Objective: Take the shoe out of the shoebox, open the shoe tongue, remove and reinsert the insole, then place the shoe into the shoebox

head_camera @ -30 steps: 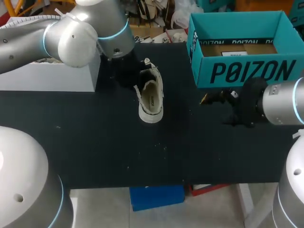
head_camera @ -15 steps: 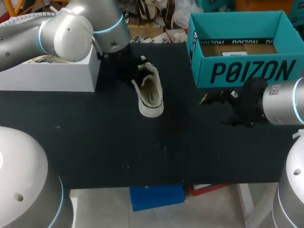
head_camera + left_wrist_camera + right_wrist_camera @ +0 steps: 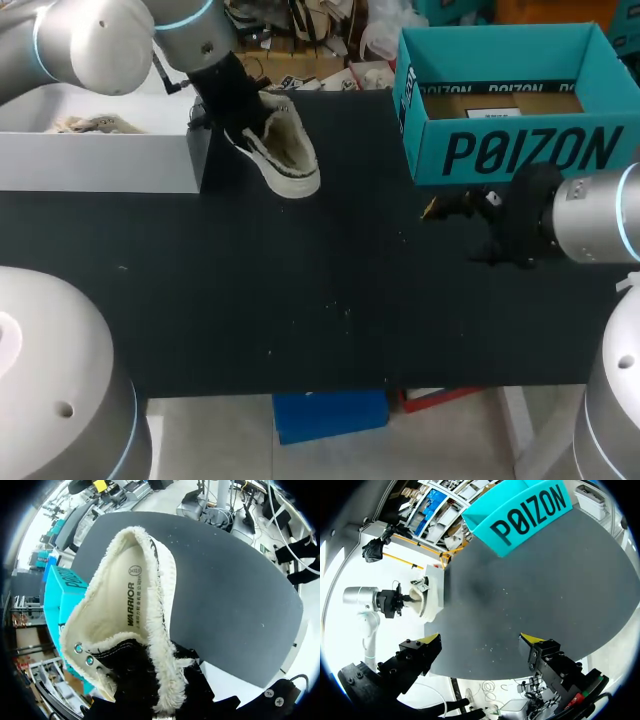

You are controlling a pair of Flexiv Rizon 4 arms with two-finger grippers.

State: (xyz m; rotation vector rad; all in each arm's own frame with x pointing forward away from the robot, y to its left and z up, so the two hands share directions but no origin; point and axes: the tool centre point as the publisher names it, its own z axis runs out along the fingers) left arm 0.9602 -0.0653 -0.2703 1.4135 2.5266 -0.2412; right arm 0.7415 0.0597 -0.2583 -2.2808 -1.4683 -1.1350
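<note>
Pinches shoe (image 3: pixel 288 152) by its collar in left gripper (image 3: pixel 240 112) at 11 o'clock, tilted as it is lifted and carried left; parks right gripper (image 3: pixel 480 640) spread at 3 o'clock by shoebox (image 3: pixel 520 150).

In the left wrist view the shoe (image 3: pixel 135 625) fills the foreground and covers the yellow tips of the left tool (image 3: pixel 160 692) holding it. The shoe's underside faces away, unseen. In the head view the shoebox (image 3: pixel 520 150) is cut off at its right end, and its front wall hides part of its floor. A pale thing (image 3: pixel 85 124) in the white box (image 3: pixel 100 165) is too unclear to name.
</note>
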